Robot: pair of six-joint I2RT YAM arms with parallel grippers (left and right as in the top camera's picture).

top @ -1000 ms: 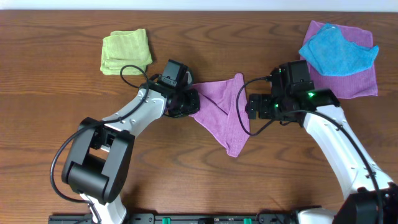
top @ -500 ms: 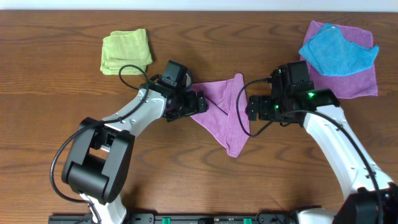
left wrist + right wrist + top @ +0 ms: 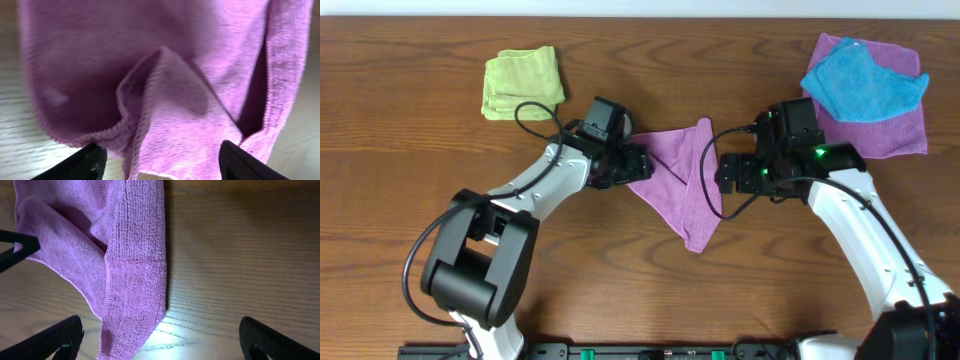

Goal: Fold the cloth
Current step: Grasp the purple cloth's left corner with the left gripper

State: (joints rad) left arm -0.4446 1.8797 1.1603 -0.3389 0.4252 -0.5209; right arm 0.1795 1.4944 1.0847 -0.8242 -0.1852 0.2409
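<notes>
- The purple cloth [image 3: 680, 180] lies in a loosely folded triangle at the middle of the table [image 3: 400, 150].
- The left claw [image 3: 638, 166] is spread at its left corner, pinching nothing.
- The right claw [image 3: 720, 172] is spread wide beside its right edge.

Left gripper [image 3: 638, 165] and right gripper [image 3: 723, 172], both with jaws wide

Mauve cloth [image 3: 672, 175] lies flat, half-folded into a rough triangle
</notes>
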